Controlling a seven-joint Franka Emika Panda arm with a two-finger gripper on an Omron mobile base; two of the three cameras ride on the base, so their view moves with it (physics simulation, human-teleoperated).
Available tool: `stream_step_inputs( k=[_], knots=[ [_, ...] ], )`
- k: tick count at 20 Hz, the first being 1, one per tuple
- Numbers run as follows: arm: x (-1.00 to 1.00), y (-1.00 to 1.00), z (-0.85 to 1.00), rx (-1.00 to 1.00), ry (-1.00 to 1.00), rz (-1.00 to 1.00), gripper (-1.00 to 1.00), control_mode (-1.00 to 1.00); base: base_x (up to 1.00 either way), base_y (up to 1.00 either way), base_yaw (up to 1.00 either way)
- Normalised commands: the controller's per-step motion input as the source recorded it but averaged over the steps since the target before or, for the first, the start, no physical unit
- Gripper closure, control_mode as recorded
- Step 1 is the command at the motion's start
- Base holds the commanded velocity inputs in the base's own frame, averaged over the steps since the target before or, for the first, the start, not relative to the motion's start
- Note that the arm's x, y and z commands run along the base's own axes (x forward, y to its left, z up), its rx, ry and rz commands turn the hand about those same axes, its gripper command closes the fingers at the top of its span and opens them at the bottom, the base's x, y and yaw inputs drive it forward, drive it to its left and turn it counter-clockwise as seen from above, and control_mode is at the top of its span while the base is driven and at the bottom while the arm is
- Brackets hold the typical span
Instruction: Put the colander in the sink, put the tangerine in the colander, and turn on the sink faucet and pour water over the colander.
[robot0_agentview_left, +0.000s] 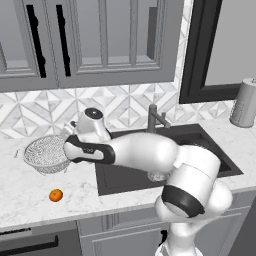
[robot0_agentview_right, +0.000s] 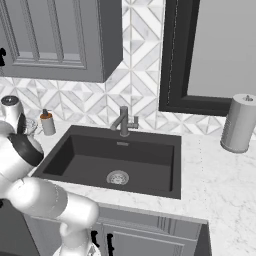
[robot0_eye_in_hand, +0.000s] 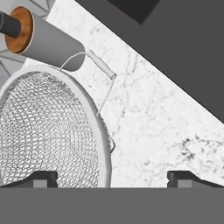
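the tangerine (robot0_agentview_left: 56, 195) lies alone near the front edge of the marble counter (robot0_agentview_left: 30, 192), well apart from the arm, and behind it the colander (robot0_agentview_left: 46, 154) sits upright on the counter left of the sink (robot0_agentview_right: 117, 159), outside the basin. the gripper (robot0_eye_in_hand: 112, 177) hangs over the colander's sink-side rim with its jaws spread wide and holding nothing, one fingertip (robot0_eye_in_hand: 41, 178) over the mesh and the other over bare marble beside the wire handle (robot0_eye_in_hand: 103, 83). farther back the soap pump bottle (robot0_eye_in_hand: 41, 37) stands just behind the colander, the sink faucet (robot0_agentview_right: 124, 121) rises at the basin's rear edge, and a paper towel roll (robot0_agentview_right: 238, 123) stands on the far right.
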Motion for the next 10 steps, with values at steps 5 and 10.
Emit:
stream_step_inputs(
  k=[5,10],
  knots=[
    [0.22,0.09,-0.23,0.00,0.04,0.00,-1.00,-1.00,0.00,0.00,0.00],
    [0.25,0.08,-0.24,0.00,0.13,0.01,-1.00,-1.00,0.00,0.00,0.00]
  ],
)
